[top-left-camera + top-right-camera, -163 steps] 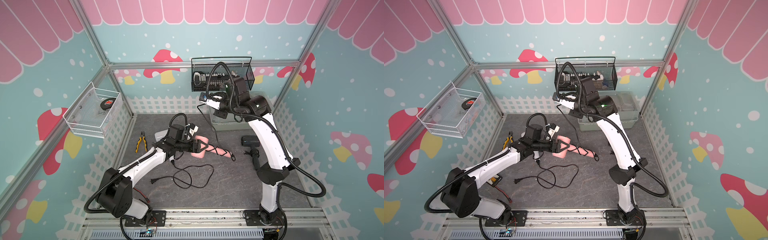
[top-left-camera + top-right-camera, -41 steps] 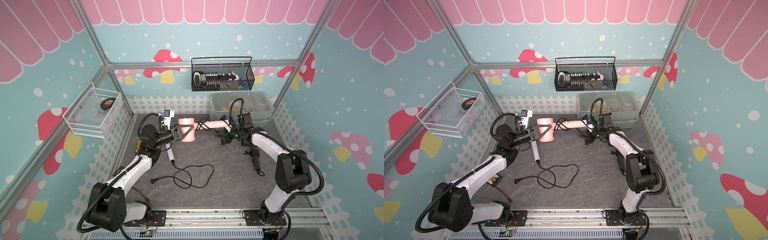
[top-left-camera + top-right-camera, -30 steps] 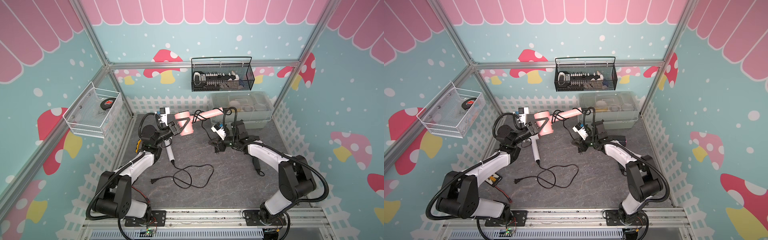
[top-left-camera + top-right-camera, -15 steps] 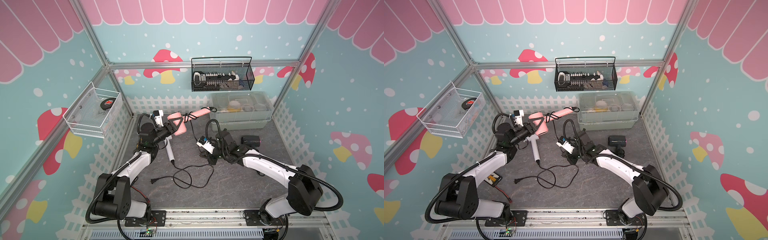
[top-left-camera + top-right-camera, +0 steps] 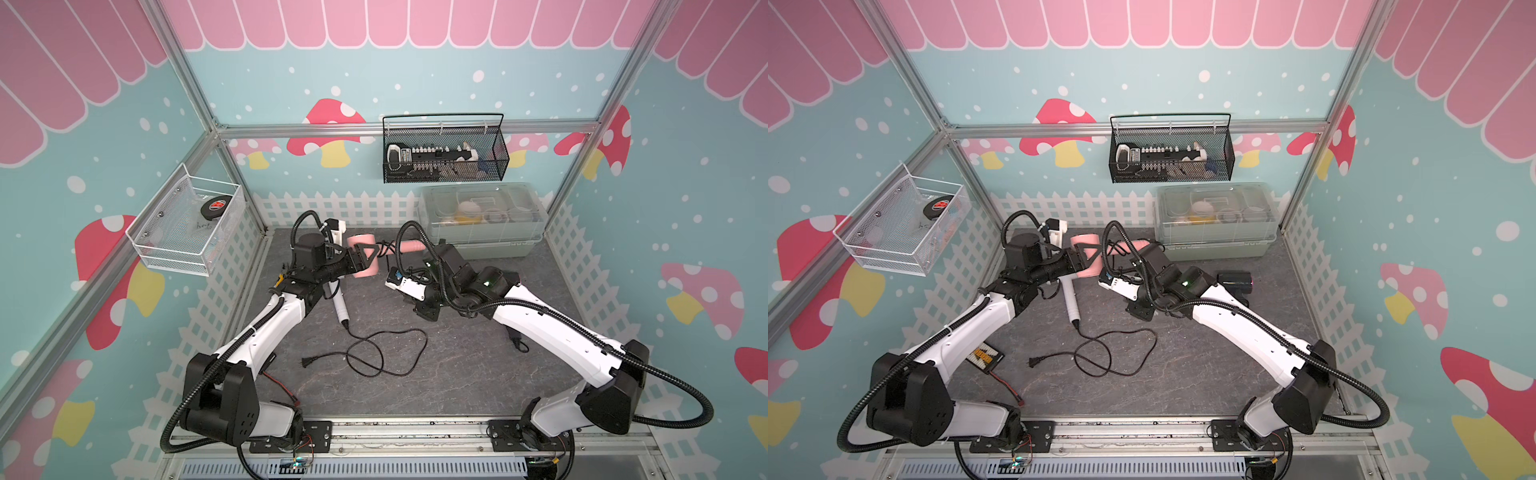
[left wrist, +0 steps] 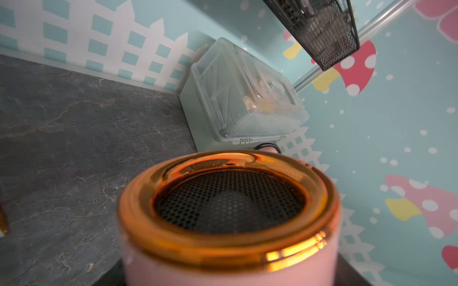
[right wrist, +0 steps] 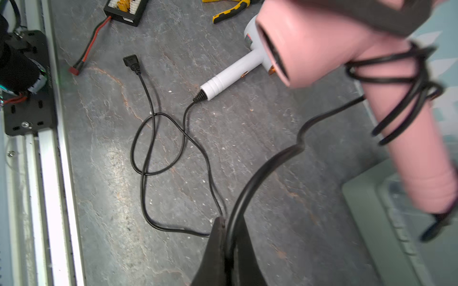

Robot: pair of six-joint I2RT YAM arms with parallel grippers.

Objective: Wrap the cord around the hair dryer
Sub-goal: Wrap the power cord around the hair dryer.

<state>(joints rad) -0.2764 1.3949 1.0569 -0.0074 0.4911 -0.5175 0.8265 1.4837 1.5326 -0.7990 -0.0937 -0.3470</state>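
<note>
- Your left gripper [image 5: 368, 259] is clamped on the barrel of the pink hair dryer [image 5: 360, 241]; in both top views this sits just above mid-frame, left of centre; the dryer is lifted off the table [image 5: 457, 365] with its handle pointing toward the right of the frame
- Left wrist view shows the gold-rimmed black mesh end of the hair dryer [image 6: 230, 198] up close, slightly blurred
- The cord [image 7: 329, 113] makes several black loops around the handle, close to the barrel; one strand leaves the loops and runs down to your right gripper [image 7: 225, 227]
- Right gripper jaws are clenched on the cord, which is pinched between the fingertips; in a top view the right gripper [image 5: 1140, 311] is near frame centre, high over the table, below the handle
- A white dryer [image 5: 338, 303] lies flat on the table just below the left gripper; its own thin cable is looped loosely at mid-frame; plug [image 7: 131, 62] lies free on the table
- Clear bin [image 5: 478, 249] stands at upper right against the back fence; black dryer [image 5: 1233, 282] lies right of the right arm's wrist
</note>
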